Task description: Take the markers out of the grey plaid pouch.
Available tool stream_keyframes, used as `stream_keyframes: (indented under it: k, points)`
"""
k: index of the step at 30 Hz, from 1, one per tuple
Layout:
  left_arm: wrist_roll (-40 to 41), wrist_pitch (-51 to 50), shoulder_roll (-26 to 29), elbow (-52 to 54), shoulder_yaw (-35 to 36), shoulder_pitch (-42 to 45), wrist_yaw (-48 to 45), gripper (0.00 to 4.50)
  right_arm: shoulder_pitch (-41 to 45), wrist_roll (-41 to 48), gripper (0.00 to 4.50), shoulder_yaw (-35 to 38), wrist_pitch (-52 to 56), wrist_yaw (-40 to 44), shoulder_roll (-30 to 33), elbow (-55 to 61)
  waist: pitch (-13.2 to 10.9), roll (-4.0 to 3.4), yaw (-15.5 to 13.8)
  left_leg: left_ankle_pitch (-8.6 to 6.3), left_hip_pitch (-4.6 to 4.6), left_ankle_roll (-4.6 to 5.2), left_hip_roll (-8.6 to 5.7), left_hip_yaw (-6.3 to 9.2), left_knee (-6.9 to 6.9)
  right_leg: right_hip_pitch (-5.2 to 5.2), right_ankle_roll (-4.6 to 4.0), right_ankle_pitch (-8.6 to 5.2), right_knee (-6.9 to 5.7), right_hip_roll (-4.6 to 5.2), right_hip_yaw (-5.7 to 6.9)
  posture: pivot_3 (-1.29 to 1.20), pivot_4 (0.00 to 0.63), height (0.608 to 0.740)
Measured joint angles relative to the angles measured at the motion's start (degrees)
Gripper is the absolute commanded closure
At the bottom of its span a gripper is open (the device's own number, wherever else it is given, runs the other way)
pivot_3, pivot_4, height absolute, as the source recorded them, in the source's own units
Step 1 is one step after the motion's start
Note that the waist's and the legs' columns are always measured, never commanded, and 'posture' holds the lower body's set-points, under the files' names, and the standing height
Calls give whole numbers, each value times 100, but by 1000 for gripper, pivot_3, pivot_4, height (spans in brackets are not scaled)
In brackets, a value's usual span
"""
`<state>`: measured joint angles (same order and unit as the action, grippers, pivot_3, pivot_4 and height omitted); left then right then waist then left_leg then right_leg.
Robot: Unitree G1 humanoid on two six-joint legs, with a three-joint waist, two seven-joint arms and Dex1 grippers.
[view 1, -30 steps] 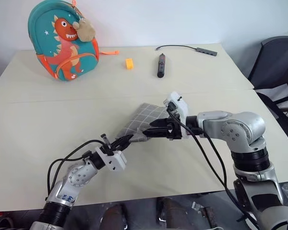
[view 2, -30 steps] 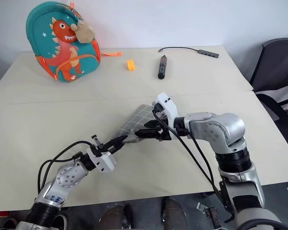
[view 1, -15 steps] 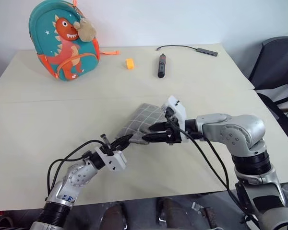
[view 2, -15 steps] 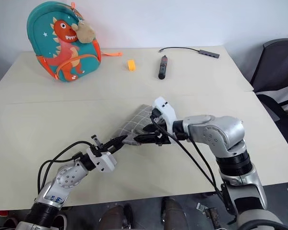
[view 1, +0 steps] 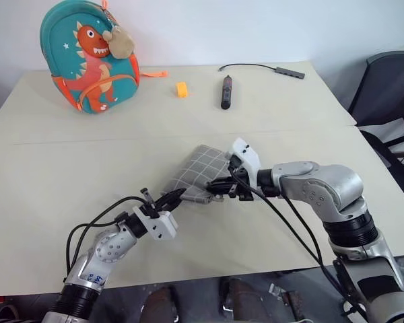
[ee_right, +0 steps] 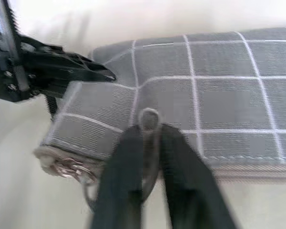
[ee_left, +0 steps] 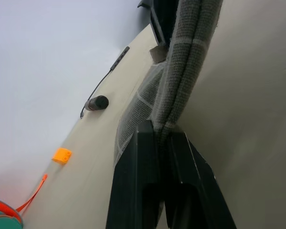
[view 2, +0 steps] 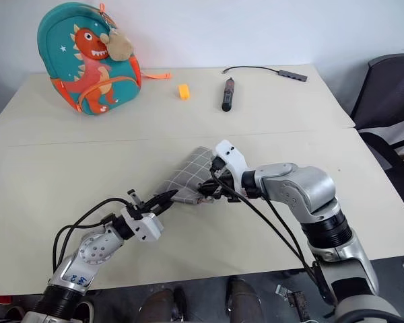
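Note:
The grey plaid pouch lies tilted on the table, its near end lifted off the surface. My left gripper is shut on the pouch's near corner, and the fabric edge runs up from between its fingers. From the right, my right gripper reaches in at the pouch's near long edge. It is shut on a small grey loop pull at its fingertips. A metal ring hangs at the pouch's end. The markers are hidden.
A teal dinosaur backpack stands at the back left. An orange block, a thick black stick and a cable with an adapter lie along the far side. A dark chair stands past the table's right edge.
My right gripper has gone from open to shut on the pouch's loop pull, having sunk slightly onto the pouch's edge. The left gripper and pouch have stayed in place.

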<state>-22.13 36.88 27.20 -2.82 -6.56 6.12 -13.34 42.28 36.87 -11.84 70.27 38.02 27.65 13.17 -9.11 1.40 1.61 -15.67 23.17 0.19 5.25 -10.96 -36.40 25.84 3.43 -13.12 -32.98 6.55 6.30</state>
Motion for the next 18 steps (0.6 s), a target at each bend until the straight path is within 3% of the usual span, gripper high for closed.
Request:
stream_keyframes:
  k: [4, 6, 9, 14, 16, 18]
  points:
    - [31, -20, -6, 6, 0, 0, 0, 4500, 3, 139, 4465, 328, 118, -24, -209, -56, 0, 0, 2, 0, 0, 0, 0, 0, 0, 0, 0, 0, 0, 0, -1, 0, 150, 740]
    - [425, -147, -82, 18, -2, -10, -119, 4500, 82, 165, 4465, 586, 62, -118, -385, -216, 0, 0, 7, 0, 0, 0, 0, -2, -1, 0, 2, 1, -3, -1, -2, 0, 150, 740]
    - [1599, -596, -260, 164, 1, -98, -561, 4500, 458, 296, 4465, 1330, -122, -480, -887, -690, 0, -1, 20, 1, 0, 0, 4, -6, -5, 2, 16, 9, -10, -6, -4, 0, 150, 740]
    - [4402, -2174, -473, 1029, 176, -228, -1585, 4500, 1056, 670, 4465, 2223, -282, -992, -1377, -1207, 1, 1, 5, 3, 0, -8, 12, -5, -7, -3, 29, 17, -9, -20, 1, 0, 150, 740]
    - [5100, -2695, -453, 1249, 360, -242, -1802, 4500, 1064, 722, 4465, 2297, -289, -1064, -1398, -1286, 1, 1, 9, 10, 0, 4, 6, -5, -7, -4, 30, 18, -10, -18, 0, 0, 150, 740]
    - [5253, -2897, -313, 1389, 448, -267, -2033, 4500, 1064, 760, 4465, 2349, -291, -1121, -1399, -1314, 1, 1, 12, 19, 0, 20, -25, -7, -9, -5, 33, 19, -8, -15, -1, 0, 150, 740]
